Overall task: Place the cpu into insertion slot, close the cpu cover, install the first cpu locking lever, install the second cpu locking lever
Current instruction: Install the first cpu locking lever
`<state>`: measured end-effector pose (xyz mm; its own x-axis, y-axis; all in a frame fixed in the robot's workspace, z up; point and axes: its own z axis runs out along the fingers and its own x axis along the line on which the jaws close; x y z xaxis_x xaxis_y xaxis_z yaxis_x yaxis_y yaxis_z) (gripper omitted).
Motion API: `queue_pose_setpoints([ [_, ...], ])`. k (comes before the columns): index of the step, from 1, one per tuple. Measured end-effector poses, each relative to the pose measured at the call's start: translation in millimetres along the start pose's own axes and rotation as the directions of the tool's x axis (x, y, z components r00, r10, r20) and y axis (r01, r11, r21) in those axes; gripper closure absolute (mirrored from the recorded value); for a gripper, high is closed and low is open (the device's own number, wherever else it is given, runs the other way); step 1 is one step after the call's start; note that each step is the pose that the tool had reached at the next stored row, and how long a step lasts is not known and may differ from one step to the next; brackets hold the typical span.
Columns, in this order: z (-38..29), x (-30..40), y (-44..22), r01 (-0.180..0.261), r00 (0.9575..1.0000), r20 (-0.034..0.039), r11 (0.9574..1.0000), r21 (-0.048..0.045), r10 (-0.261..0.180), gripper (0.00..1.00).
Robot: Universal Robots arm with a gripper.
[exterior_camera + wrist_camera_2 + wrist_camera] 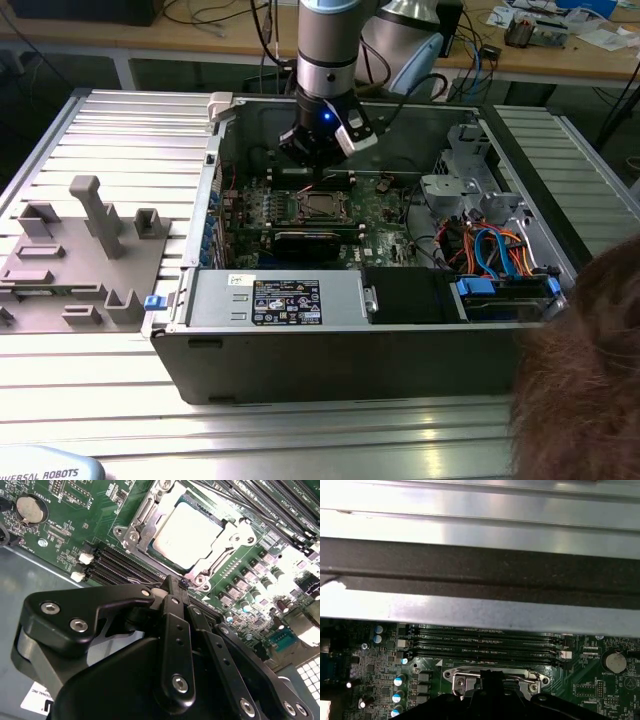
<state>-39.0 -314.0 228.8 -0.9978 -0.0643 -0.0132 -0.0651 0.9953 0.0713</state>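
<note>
The robot arm (328, 45) comes down from the top middle of the exterior view into an open computer case (360, 330), and its gripper (316, 160) hangs just above the back part of the green board (385, 215), near the socket. In the second wrist view the gripper (181, 584) has its black fingers (175, 630) pressed together w/ nothing between them, tips right at the edge of the insertion slot (131, 536). The cpu (186, 534) lies flat in the slot, upper middle of that frame, its dull silver top showing thru the window of the cpu cover (235, 535), which lies down flat around it. A round coin battery (29, 509) sits on the board at upper left. In the first wrist view the long black memory slots (480, 642) run across the middle, w/ the slot's metal frame (495, 676) just below them. In the exterior view a gray plastic holder (85, 250) lies on the ribbed metal table (120, 130) at the left, right beside the case, and a person's hair (585, 380) fills the lower right corner
</note>
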Motion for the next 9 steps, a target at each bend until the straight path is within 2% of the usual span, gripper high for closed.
queue_pose_setpoints([
  [9, 1.6, -4.7, -0.4, 0.000, 1.0000, 0.0001, 1.0000, -0.0001, 0.000, 0.89],
])
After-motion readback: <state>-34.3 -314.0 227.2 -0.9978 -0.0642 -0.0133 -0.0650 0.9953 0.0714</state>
